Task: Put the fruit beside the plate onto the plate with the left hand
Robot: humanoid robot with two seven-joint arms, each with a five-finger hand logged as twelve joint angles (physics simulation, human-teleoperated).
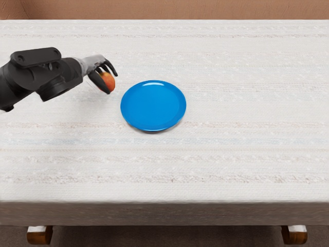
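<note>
Gripping the fruit (107, 81), left hand (101, 72) has its fingers curled around it, just left of the blue plate (153, 105). Fruit isn't on the plate; table (231, 154) contact unclear.

The small round orange-red fruit (107, 80) sits between the fingers (102, 84) of the left hand (96, 68). The round blue plate (153, 105) lies on the pale tabletop (231, 154), just right of the fingers, apart from them.
</note>
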